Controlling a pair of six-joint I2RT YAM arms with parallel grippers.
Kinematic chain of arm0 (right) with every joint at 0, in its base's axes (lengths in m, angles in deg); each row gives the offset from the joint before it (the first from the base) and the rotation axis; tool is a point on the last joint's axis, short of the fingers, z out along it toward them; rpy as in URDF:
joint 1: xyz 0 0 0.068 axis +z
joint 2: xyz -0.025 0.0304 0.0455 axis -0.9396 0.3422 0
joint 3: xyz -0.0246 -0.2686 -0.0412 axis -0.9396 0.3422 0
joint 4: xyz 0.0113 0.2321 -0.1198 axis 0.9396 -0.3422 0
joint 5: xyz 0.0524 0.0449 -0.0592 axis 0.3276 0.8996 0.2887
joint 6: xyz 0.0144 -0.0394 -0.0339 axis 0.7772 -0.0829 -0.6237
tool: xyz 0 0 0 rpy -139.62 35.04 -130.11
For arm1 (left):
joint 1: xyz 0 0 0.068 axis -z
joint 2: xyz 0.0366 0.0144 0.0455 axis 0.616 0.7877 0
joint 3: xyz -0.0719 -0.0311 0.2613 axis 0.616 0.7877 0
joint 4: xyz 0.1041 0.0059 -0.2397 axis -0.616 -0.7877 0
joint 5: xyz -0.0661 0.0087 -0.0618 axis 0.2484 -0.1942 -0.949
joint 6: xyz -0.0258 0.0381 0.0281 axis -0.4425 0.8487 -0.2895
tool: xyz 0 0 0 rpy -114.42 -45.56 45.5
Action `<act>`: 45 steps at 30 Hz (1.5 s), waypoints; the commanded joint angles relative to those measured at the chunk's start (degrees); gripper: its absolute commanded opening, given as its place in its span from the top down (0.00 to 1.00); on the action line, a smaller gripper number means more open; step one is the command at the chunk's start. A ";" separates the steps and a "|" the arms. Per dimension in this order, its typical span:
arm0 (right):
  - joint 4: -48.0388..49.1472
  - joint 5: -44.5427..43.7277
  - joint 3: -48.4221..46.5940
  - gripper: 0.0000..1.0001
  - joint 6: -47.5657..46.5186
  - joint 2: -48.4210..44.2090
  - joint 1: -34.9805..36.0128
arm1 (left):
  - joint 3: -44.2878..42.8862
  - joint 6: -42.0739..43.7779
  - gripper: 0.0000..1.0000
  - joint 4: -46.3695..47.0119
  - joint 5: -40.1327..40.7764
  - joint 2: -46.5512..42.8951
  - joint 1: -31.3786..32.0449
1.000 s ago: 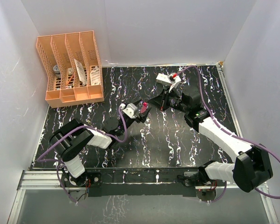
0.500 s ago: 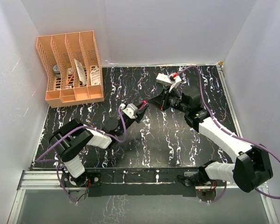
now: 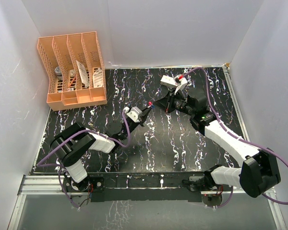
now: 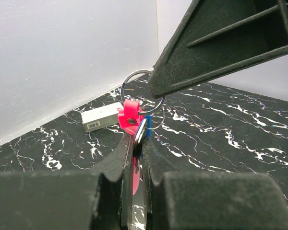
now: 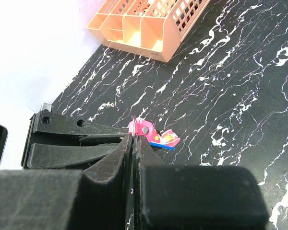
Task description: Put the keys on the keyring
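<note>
L grip: shut on keys, both pinched flat betw pads.
Keys: mid-air over table, pink + blue-headed, heads stick out past L tips, pink head at ring.
Ring: one side hidden behind R fingertip.
R grip: jaws tight, seems to nip ring, tip-to-tip w/ L.
Box: on table, beyond keys.

White-shelled left arm and right arm, black joints, purple cables, matte black fingers.
</note>
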 commanded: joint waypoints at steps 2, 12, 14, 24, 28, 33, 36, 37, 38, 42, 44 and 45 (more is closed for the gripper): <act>-1.06 1.15 -0.79 1.00 -1.14 -1.73 0.43 | -0.75 2.01 1.00 10.98 3.85 -2.89 0.06; -5.66 2.27 -1.12 1.00 -3.51 -1.93 0.43 | -1.11 5.14 1.00 10.89 6.80 -3.09 -0.11; -6.70 2.47 -1.46 1.00 -4.01 -1.89 0.42 | -1.40 5.42 1.00 10.28 7.23 -3.08 -0.24; -9.58 2.15 -2.60 1.00 -5.21 -2.95 0.43 | -1.25 6.80 1.00 9.58 10.58 -2.92 -0.75; -11.53 2.24 -4.01 1.00 -5.97 -2.47 0.43 | -1.03 7.53 0.89 10.64 12.45 -2.87 -0.82; -12.91 2.10 -4.86 1.00 -6.47 -2.37 0.43 | -1.11 8.53 0.63 10.78 13.39 -3.30 -0.95; -13.54 2.12 -5.22 1.00 -6.77 -1.98 0.43 | -1.07 8.84 0.72 10.94 13.19 -3.63 -1.06; -13.62 2.26 -5.23 1.00 -6.79 -1.82 0.43 | -1.04 8.79 0.84 10.94 12.94 -3.77 -1.15; -13.72 2.35 -5.28 1.00 -6.79 -1.62 0.43 | -1.03 8.73 0.95 10.89 12.74 -3.80 -1.19; -14.86 2.78 -5.98 1.00 -7.39 -0.55 0.43 | -1.11 8.43 1.00 10.64 12.54 -3.96 -1.33; -15.58 2.69 -6.48 1.00 -7.74 -0.14 0.43 | -1.02 7.93 1.00 10.84 12.13 -3.99 -1.43; -15.73 2.54 -6.74 1.00 -7.88 0.03 0.43 | -1.02 7.53 1.00 10.75 12.07 -4.01 -1.47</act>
